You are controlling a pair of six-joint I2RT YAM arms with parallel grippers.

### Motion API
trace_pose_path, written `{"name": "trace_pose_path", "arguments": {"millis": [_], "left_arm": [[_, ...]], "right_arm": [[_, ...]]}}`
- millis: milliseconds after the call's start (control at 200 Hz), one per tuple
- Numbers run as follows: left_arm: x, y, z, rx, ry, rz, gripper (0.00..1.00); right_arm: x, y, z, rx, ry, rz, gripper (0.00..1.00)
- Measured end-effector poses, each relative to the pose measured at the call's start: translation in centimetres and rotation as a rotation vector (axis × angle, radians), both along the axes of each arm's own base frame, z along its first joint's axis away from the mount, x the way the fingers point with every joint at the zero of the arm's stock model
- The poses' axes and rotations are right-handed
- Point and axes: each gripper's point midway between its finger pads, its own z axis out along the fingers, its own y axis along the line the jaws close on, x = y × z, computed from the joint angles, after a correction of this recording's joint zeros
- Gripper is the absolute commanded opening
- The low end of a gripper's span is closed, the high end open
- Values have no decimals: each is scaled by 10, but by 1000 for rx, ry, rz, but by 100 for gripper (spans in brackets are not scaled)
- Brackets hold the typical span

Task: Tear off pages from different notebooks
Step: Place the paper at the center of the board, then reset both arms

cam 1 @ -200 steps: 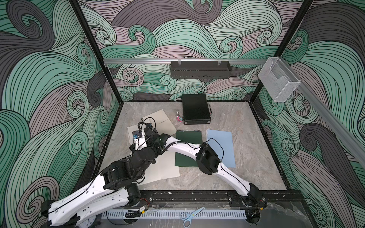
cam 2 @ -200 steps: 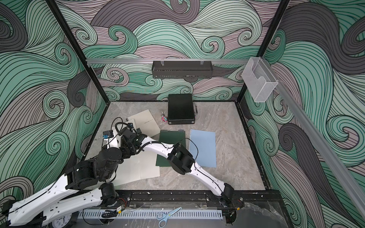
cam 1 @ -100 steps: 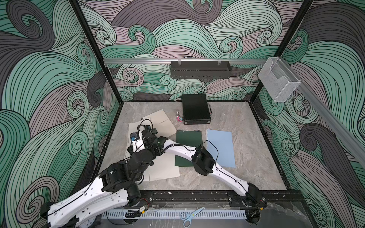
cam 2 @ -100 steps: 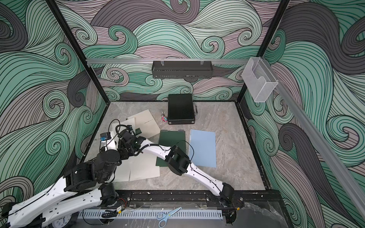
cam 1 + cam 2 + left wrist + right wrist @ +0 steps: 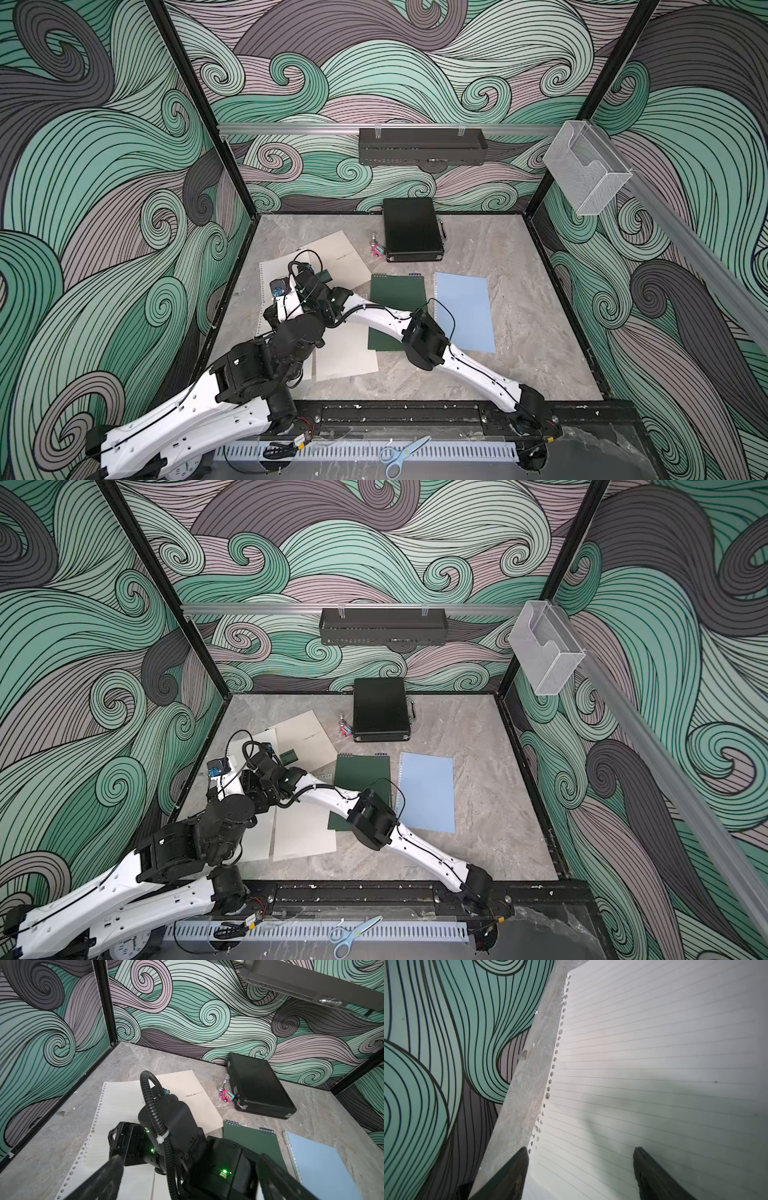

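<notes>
A lined off-white page (image 5: 643, 1053) with punched holes along one edge lies flat on the table by the left wall (image 5: 270, 272). My right gripper (image 5: 581, 1149) hangs over it, open, with nothing between its fingers. More pale sheets (image 5: 347, 353) lie nearer the front. The beige notebook (image 5: 338, 259), the dark green notebook (image 5: 395, 311) and the light blue notebook (image 5: 463, 311) lie flat side by side. My left gripper (image 5: 191, 1158) is wide open just in front of and above the right wrist (image 5: 170, 1118) and holds nothing.
A black hard case (image 5: 413, 235) lies at the back, with a pink toy car (image 5: 377, 250) and a silver chess piece (image 5: 374, 239) beside it. Scissors (image 5: 401, 453) rest on the front rail. The left wall (image 5: 436, 1064) is close to the page's holed edge.
The right jaws have opened wider. Both wrists have shifted slightly toward the left wall, and the lined page now lies flat there.
</notes>
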Motion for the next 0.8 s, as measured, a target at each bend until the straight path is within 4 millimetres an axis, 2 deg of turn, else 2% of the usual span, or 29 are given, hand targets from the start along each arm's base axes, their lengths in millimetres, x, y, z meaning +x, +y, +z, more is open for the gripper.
{"name": "trace_pose_path", "arguments": {"millis": [85,130,230,245,270,330,400,460,540,590,655,725,765,800], "left_arm": [[3,3,6,50,-5,41,99],[4,5,15,66,-11,58,99],[6,6,44,60,-41,73,99],[5,7,48,55,-46,73,99],[4,8,55,42,-53,70,99],[3,-2,81,-60,-89,7,98],[-1,-17,102,-136,-121,-101,99],[-2,-3,106,-83,-133,-63,98],[-4,15,113,-38,-132,-20,99],[-3,17,118,-28,-134,-15,99],[2,15,115,3,-123,-6,99],[12,9,97,62,-92,14,97],[20,8,82,99,-64,40,97],[27,10,67,132,-37,68,99]], "right_arm": [[-3,-14,17,-59,-31,39,98],[-4,-22,35,-70,-48,59,99],[-5,-40,95,-54,-117,95,99],[-5,-44,111,-43,-138,99,99],[-4,-50,127,-32,-158,101,99],[-4,-66,168,-4,-205,100,98],[-6,-88,196,20,-238,86,98],[-4,-115,206,16,-260,56,99],[17,-173,217,-25,-308,-62,99],[32,-214,223,-54,-336,-147,99],[47,-276,228,-104,-372,-266,99],[51,-347,234,-162,-418,-408,99],[44,-389,239,-191,-452,-487,99],[33,-417,242,-210,-478,-538,99]]}}
